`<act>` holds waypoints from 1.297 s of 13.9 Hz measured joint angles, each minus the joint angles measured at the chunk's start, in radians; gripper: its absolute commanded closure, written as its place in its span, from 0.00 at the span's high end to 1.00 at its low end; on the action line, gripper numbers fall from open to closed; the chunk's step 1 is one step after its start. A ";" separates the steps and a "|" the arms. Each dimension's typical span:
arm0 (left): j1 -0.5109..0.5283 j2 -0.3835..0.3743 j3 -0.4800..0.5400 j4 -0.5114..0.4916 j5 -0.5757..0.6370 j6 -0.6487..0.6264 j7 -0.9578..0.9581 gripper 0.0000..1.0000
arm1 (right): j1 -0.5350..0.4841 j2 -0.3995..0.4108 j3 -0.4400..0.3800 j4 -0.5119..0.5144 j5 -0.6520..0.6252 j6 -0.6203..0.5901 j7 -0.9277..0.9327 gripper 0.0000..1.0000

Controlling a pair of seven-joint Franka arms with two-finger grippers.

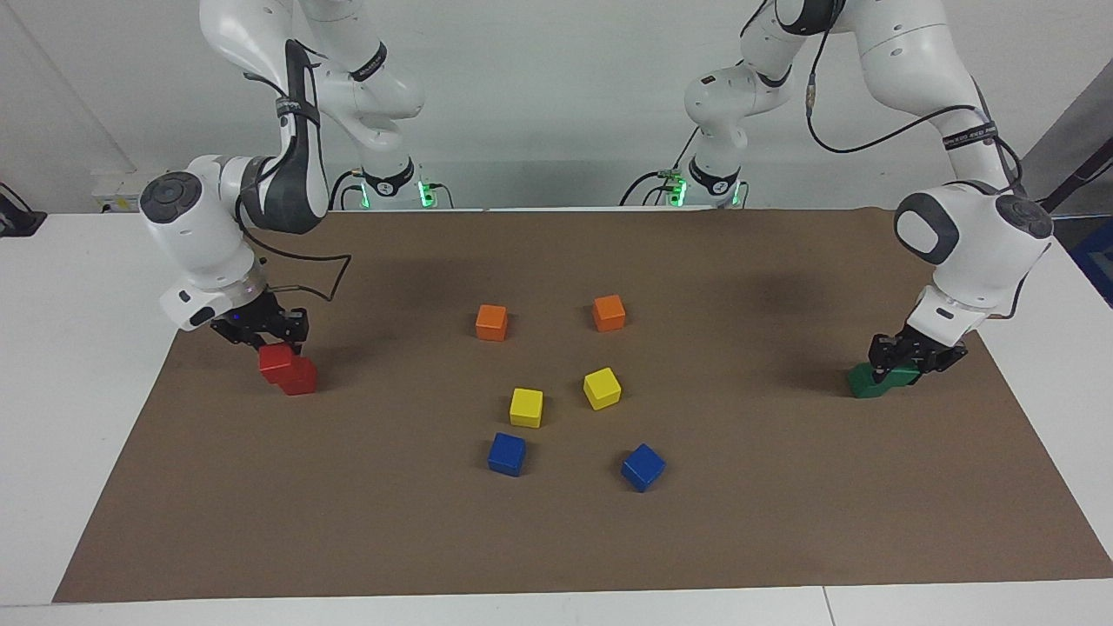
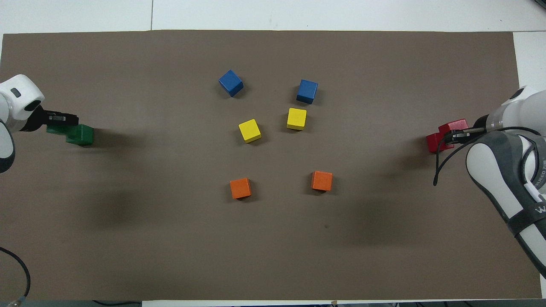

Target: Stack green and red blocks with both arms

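Read the overhead view as a clock, with twelve pointing away from the robots. The left pincer (image 2: 64,120) is clenched on one green block (image 2: 54,128). The second green block (image 2: 81,135) rests on the surface (image 2: 170,238) at about four o'clock from it, and the two only partly overlap. Toward the right arm's end, the right pincer (image 2: 457,135) grips one red block (image 2: 453,125), with the second red block (image 2: 434,143) at about eight o'clock. Each carried block probably needs that sideways offset closed before release.
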State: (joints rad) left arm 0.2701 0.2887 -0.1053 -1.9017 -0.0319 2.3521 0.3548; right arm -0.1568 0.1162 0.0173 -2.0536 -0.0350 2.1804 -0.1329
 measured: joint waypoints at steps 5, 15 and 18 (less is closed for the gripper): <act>0.000 -0.010 -0.001 -0.056 -0.001 0.052 0.000 0.71 | -0.006 0.000 0.000 -0.019 0.009 0.000 0.030 0.00; 0.000 -0.024 -0.002 -0.025 -0.001 -0.028 0.000 1.00 | -0.007 0.000 0.001 -0.041 0.010 0.000 0.044 0.00; -0.002 -0.035 -0.007 0.094 -0.002 -0.203 -0.005 1.00 | -0.008 0.000 0.000 -0.044 0.010 0.018 0.045 0.00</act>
State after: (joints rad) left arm 0.2683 0.2533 -0.1123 -1.8074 -0.0334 2.1488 0.3500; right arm -0.1644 0.1160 0.0174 -2.0981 -0.0255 2.1985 -0.0879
